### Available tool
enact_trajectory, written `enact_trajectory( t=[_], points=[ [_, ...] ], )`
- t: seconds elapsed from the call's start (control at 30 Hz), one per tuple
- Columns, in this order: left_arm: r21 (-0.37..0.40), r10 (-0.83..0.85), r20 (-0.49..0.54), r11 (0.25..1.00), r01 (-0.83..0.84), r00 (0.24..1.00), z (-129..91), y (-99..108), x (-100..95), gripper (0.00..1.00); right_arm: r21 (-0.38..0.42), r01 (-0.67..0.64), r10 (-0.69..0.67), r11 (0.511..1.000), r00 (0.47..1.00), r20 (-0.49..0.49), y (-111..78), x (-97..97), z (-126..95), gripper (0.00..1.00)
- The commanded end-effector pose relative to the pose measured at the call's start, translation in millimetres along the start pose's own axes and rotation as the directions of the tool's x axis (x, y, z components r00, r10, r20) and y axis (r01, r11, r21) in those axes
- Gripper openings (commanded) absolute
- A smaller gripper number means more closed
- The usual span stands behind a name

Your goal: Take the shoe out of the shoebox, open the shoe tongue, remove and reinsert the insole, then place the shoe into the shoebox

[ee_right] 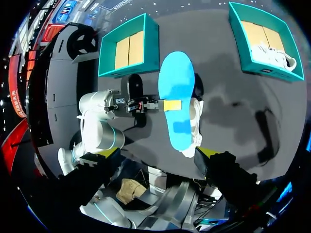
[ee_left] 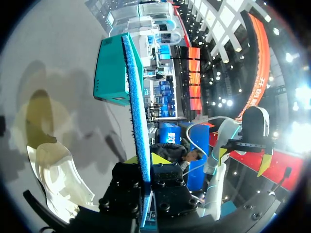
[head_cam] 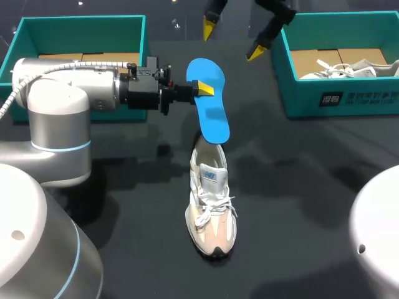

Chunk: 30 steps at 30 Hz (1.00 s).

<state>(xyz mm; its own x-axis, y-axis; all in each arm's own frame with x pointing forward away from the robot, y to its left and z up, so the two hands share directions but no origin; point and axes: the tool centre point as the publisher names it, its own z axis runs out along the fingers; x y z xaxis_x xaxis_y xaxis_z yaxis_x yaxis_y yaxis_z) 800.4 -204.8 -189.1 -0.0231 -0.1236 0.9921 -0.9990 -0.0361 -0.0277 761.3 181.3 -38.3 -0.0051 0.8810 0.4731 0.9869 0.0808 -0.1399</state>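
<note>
At far-left corner of desk: left shoebox; far-right: right shoebox. White shoe mid-desk, toe toward near edge. Blue insole above heel, not touching collar, pinched in left gripper. Above far edge, right gripper, fingers spread.

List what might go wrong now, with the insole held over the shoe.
1. The left end effector pinches the insole only at one side edge, so the insole might twist or slip.
2. The shoe stands free on the table, and the right end effector is open, well away from it. Pushing the insole in could slide or tip the shoe.
3. The insole's near end is still clear of the shoe's heel opening. It might catch there and buckle.
</note>
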Motion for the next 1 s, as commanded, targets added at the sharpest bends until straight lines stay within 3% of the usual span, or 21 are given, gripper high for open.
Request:
enact_trajectory(
  t=[0.03,0.43,1.0],
  points=[
    [0.001,0.000,0.001,1.000,0.000,1.000,0.9,0.4,-0.3,0.00,-0.009,0.006,-0.002,1.000,0.946,0.325,-3.7,13.7,8.0,1.00],
    [0.001,0.000,0.001,1.000,0.000,1.000,0.9,0.4,-0.3,0.00,-0.050,-0.004,0.027,0.999,0.877,0.479,-10.9,28.0,29.2,1.00],
    [0.001,0.000,0.001,1.000,0.000,1.000,0.9,0.4,-0.3,0.00,-0.087,-0.019,0.060,0.996,0.869,0.491,-16.6,36.5,37.9,1.00]
  ],
)
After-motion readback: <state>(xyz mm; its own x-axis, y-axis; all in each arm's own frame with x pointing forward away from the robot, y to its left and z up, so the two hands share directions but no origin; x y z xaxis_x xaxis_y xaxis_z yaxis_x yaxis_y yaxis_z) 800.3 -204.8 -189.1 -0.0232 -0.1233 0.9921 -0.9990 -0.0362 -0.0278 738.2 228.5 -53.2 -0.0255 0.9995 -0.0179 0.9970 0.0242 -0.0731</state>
